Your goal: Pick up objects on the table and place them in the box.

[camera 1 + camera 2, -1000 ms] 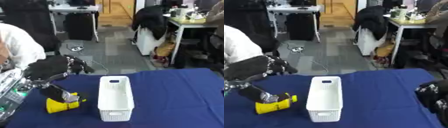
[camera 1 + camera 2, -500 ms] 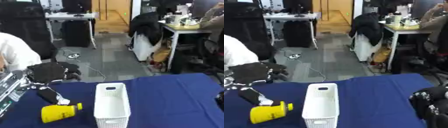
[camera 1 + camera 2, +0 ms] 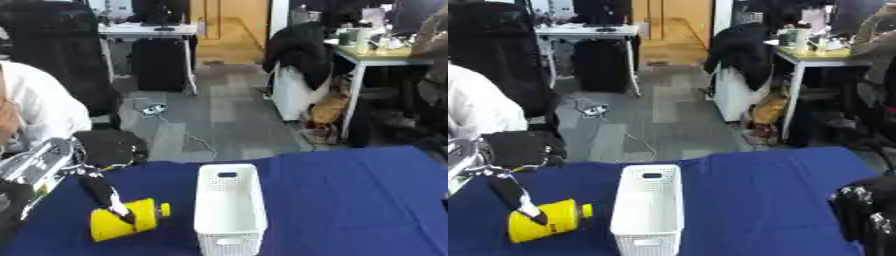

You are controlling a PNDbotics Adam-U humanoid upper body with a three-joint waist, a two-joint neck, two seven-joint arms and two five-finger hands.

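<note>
The yellow bottle (image 3: 125, 225) is seen lying on its side on the blue bench (image 3: 350, 200), just left of the empty white box (image 3: 229, 210), so nothing has been placed yet. The left hand (image 3: 107, 194) is held over the bottle, one straight dark finger above its top, presumably lined up for a grasp; nothing is gripped. The right hand (image 3: 868, 215) is parked at the lower right, fingers up and relaxed, apparently idle.

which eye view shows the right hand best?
Right eye view: the right hand shows at the lower right corner, dark fingers pointing up over the blue table. Left eye view catches only a sliver at its right edge.
</note>
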